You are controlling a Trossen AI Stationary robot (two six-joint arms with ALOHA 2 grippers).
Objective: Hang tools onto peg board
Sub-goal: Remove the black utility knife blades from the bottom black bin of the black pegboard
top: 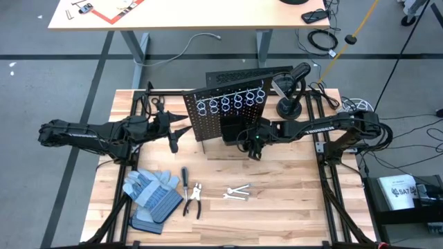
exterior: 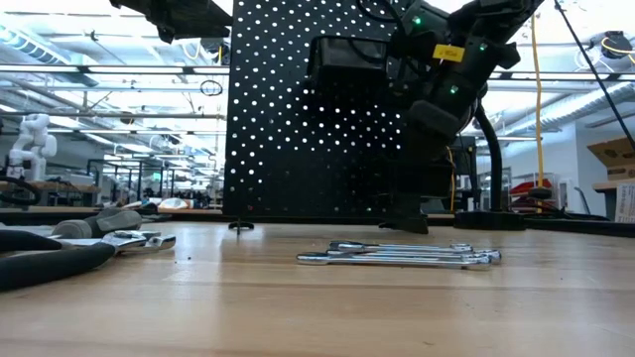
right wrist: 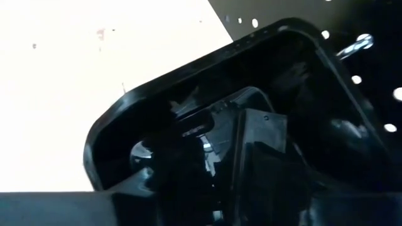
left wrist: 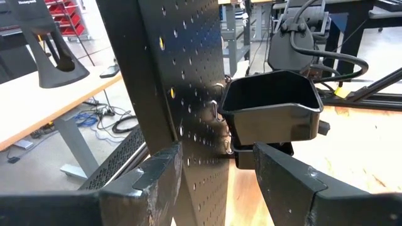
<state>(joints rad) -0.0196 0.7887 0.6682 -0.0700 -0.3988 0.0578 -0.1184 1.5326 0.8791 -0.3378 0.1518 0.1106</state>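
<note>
A pale wooden table [top: 277, 207] stands in a workshop with a grey floor and a second light-topped desk [top: 173, 15] beyond it. Near the table's back edge the peg board [top: 221, 114] stands upright, a black perforated panel with a row of silver ring holders [top: 232, 104] along its top and a black bin [left wrist: 271, 107] hooked on its face.

The right gripper [top: 255, 144] sits against the board's front at the bin; its wrist view looks straight into the bin's dark hollow (whether its fingers are spread or closed on anything cannot be told there). The left gripper [top: 173, 138] hovers just beside the board's left edge, its fingers [left wrist: 157, 176] spread apart with nothing between them.

The tools lie on the table in front of the board, well apart from it: a thin dark-handled screwdriver [top: 185, 176], dark-handled pliers [top: 194, 200] just beside it, and silver wrenches [top: 237, 193] further right. Grey-and-blue work gloves [top: 149, 194] lie left of the screwdriver.
</note>
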